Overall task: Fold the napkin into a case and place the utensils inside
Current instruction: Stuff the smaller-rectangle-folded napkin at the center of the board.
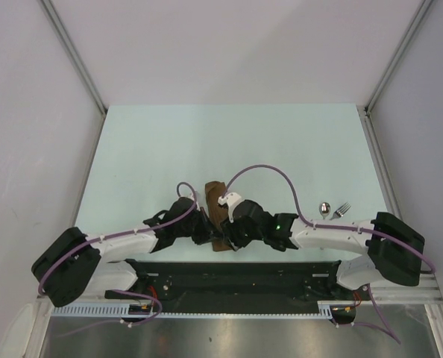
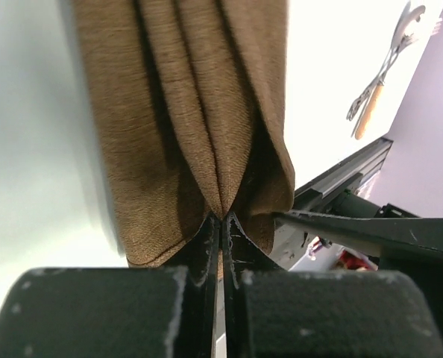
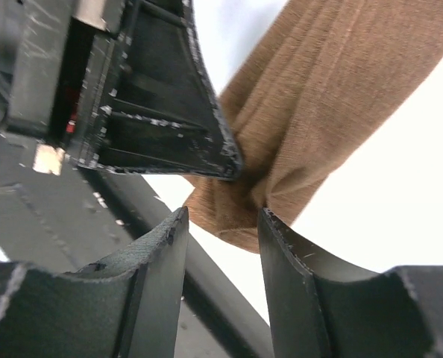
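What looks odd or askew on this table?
The napkin is bunched into a narrow, creased strip rather than a flat case, its near end pinched in the shut left gripper. The right gripper stands open beside it. The utensils lie apart, to the right.

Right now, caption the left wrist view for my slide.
Left gripper shut on the folded brown napkin, utensils lying beyond at upper right.

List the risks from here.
1. The left gripper pinches the napkin only at its near edge; layers might slip and the folds open.
2. The right gripper, open, sits close by the left fingers; closing could clip them.
3. The spoon and fork lie just beyond the right arm; a swing might knock them.
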`<move>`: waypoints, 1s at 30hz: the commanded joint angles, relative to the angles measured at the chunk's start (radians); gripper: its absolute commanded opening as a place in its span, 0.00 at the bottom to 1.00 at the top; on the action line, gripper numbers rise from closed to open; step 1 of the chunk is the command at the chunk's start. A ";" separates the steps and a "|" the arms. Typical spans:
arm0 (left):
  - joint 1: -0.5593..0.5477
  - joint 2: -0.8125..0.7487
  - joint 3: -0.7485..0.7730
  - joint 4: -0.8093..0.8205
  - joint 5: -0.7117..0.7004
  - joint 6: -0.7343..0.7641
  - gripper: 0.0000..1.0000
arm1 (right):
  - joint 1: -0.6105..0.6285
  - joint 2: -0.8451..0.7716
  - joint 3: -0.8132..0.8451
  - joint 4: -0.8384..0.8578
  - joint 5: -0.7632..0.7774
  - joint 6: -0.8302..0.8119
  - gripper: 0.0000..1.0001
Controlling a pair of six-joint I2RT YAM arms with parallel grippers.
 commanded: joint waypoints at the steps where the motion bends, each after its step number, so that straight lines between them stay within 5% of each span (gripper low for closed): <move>1: 0.017 -0.012 -0.019 0.057 0.065 -0.088 0.00 | 0.025 0.032 0.052 -0.005 0.087 -0.044 0.49; 15: 0.031 -0.006 -0.045 0.113 0.097 -0.160 0.00 | 0.094 0.124 0.095 0.001 0.182 -0.041 0.51; 17: 0.031 -0.016 -0.047 0.107 0.093 -0.154 0.00 | 0.094 0.128 0.101 -0.002 0.212 -0.025 0.40; 20: 0.033 -0.029 -0.045 0.102 0.085 -0.114 0.00 | 0.094 0.120 0.100 0.002 0.215 -0.022 0.08; 22: 0.031 -0.041 -0.042 0.087 0.064 -0.058 0.16 | 0.091 0.125 0.101 0.004 0.215 -0.018 0.00; 23: 0.033 -0.062 -0.038 0.061 0.056 -0.039 0.31 | 0.089 0.125 0.100 0.007 0.211 -0.015 0.00; 26: 0.033 -0.145 -0.030 -0.028 -0.005 0.034 0.51 | 0.085 0.128 0.092 0.011 0.196 -0.008 0.00; 30: 0.039 -0.266 -0.018 -0.205 -0.165 0.113 0.50 | 0.080 0.118 0.084 0.016 0.188 0.002 0.00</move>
